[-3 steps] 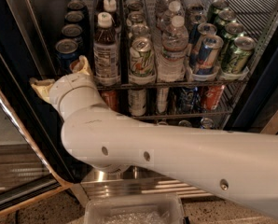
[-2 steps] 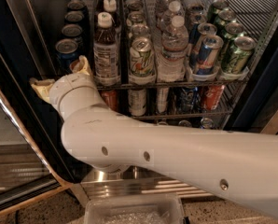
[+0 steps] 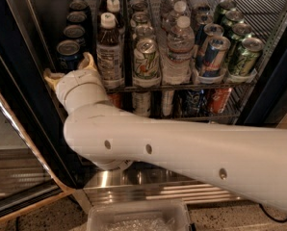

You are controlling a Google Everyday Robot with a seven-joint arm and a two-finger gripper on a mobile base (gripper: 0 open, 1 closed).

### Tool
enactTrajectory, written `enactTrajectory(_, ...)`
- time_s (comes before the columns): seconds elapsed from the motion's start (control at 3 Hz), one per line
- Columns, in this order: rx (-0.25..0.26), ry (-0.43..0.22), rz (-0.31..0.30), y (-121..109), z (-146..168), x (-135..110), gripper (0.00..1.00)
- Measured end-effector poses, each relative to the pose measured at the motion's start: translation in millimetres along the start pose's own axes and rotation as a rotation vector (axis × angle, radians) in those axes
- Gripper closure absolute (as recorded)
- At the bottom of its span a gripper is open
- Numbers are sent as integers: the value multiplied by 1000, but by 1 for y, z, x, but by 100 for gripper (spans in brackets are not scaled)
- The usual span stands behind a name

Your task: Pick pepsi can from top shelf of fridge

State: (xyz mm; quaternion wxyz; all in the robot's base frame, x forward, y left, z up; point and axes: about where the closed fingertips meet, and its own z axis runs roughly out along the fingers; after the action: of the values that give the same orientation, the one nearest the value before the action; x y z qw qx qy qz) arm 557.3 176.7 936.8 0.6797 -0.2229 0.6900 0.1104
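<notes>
hand [image 3: 69,70]: released, fingers [image 3: 89,61] spread either side of the nearest can in the left lane
pepsi can [image 3: 68,53]: upright, nearest in the far-left lane of the top shelf [image 3: 182,86]
fridge [image 3: 273,81]: door open

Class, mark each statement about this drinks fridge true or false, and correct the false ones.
1. The gripper is at the front pepsi can, in the leftmost lane of the top shelf. True.
2. The green cans stand in the leftmost lane. False: they fill the rightmost lane.
3. The water bottles stand in the lane just left of the blue-and-silver cans. True.
4. The pepsi can is outside the fridge. False: it stands on the top shelf.
</notes>
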Motion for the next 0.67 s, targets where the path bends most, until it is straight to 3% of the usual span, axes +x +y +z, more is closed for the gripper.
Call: enactTrajectory(0.67,161,-29,-27,-41,30,-2,40)
